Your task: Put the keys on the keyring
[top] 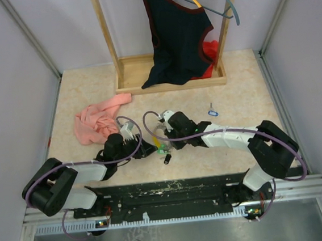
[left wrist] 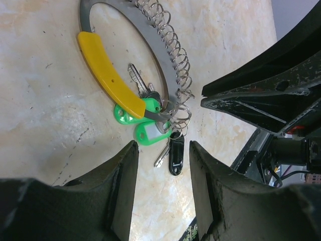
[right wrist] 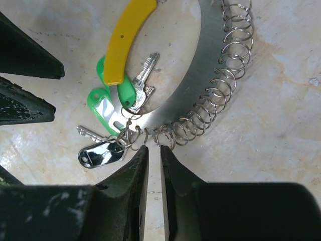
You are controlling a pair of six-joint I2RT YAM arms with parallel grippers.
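Between the parted fingers of left gripper (left wrist: 163, 150): black-tagged key (left wrist: 175, 153), untouched. At the small rings (right wrist: 220, 85), right gripper (right wrist: 153, 150) sits a slit apart, probably to work one open; pinch unclear. Both green keys (left wrist: 145, 133) cluster at the yellow end of the keyring (left wrist: 108, 75). Farther out, blue key (top: 213, 113) lies loose on table (top: 243, 90).

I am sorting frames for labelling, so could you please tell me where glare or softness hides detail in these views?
Left wrist: keys and keyring sharp, near fingers dark and soft. Right wrist: glare whitens the black key tag. Top external: even light, no hard shadows, but the keys are too small to resolve.
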